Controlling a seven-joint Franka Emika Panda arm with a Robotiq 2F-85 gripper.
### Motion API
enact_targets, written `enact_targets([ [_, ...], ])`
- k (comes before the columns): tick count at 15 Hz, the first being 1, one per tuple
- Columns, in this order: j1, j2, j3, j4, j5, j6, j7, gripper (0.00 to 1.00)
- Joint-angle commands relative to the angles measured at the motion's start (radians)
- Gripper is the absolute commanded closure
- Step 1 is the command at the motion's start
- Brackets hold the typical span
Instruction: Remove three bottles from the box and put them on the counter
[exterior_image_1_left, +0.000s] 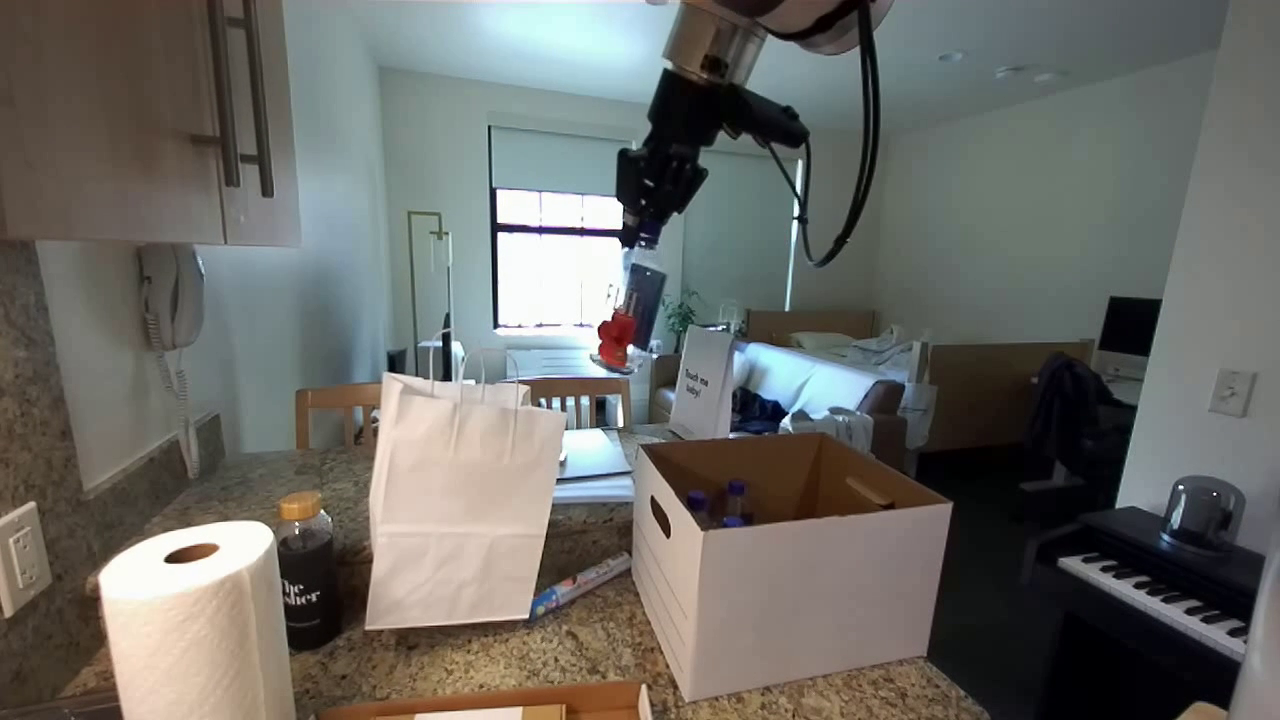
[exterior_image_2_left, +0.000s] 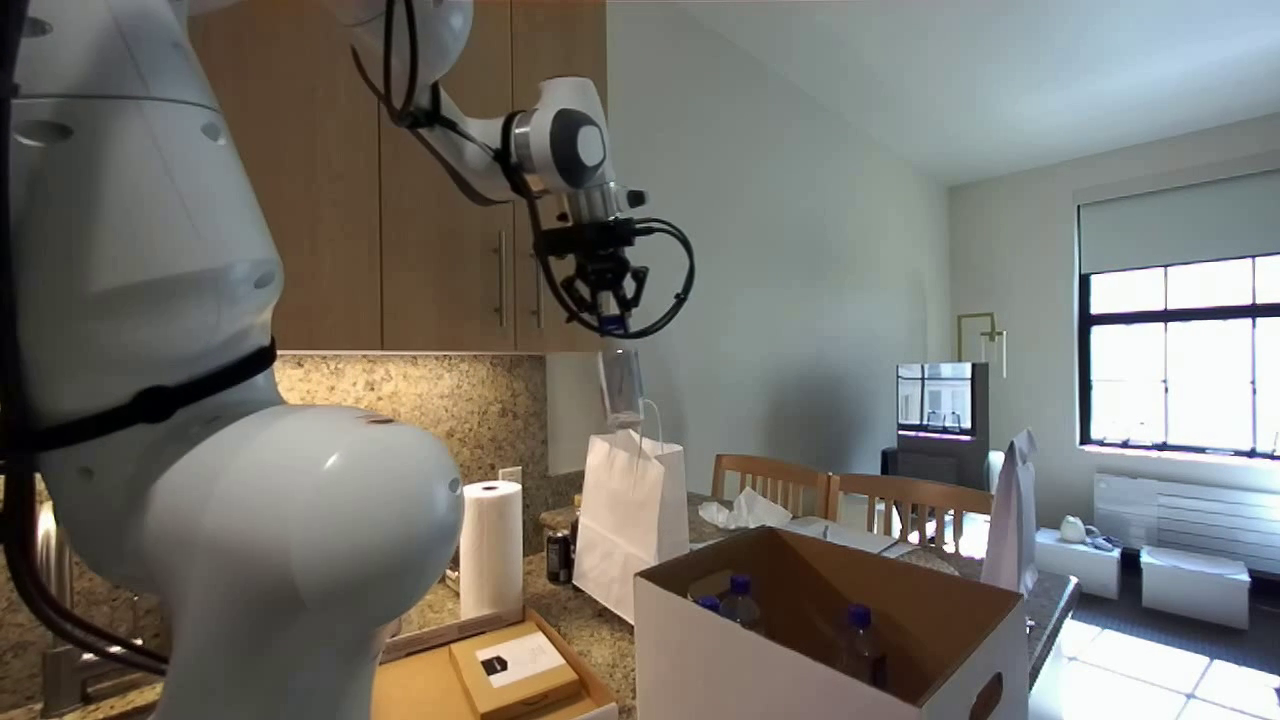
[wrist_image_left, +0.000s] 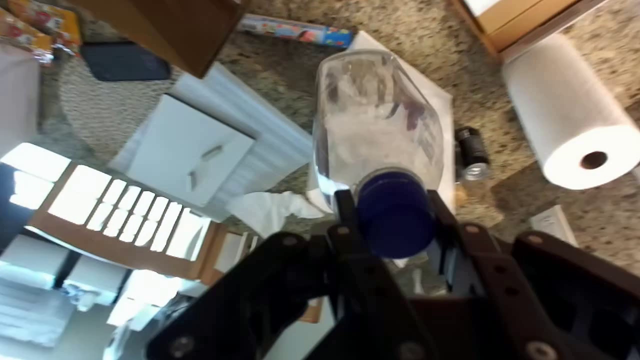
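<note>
My gripper (exterior_image_2_left: 612, 316) is shut on the blue cap of a clear bottle (exterior_image_2_left: 622, 380), which hangs cap-up, high above the counter (exterior_image_1_left: 560, 650). In the wrist view the gripper (wrist_image_left: 392, 210) has one finger on each side of the cap, with the bottle (wrist_image_left: 375, 125) in front of the white paper bag. A red patch shows at the bottle's low end in an exterior view. Inside the box (exterior_image_1_left: 800, 590) stand three more blue-capped bottles; two are a bottle (exterior_image_2_left: 740, 605) and a bottle (exterior_image_2_left: 860, 645). Their lower parts are hidden by the walls.
A tall white paper bag (exterior_image_1_left: 465, 510) stands beside the box, below the held bottle in an exterior view. Nearby are a paper towel roll (exterior_image_1_left: 200, 620), a dark bottle (exterior_image_1_left: 308, 580), a colourful tube (exterior_image_1_left: 580, 585), a shallow carton (exterior_image_2_left: 600, 700) and a standing sign (exterior_image_1_left: 700, 385).
</note>
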Motion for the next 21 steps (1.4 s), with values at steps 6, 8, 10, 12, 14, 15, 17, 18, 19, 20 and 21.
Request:
enact_targets([
  [6,0.085,0.320,0.000,0.078,0.264,-0.071,-0.226,0.85],
  [8,0.061,0.440,0.008,0.100,0.319,-0.079,-0.255,0.85],
  [10,0.040,0.564,0.038,0.110,0.294,-0.061,-0.196,0.85],
  [12,0.034,0.659,0.061,0.114,0.255,-0.037,-0.168,0.85],
  [14,0.038,0.731,0.083,0.108,0.245,0.015,-0.152,0.86],
  [15,0.040,0.755,0.095,0.103,0.242,0.045,-0.151,0.86],
  [17,0.056,0.783,0.119,0.066,0.219,0.150,-0.146,0.86],
  [18,0.067,0.789,0.130,0.040,0.193,0.221,-0.150,0.86],
  [19,0.074,0.796,0.142,0.020,0.171,0.291,-0.154,0.86],
  [20,0.083,0.803,0.151,-0.003,0.139,0.374,-0.156,0.86],
  [21,0.093,0.812,0.154,-0.019,0.102,0.436,-0.149,0.86],
])
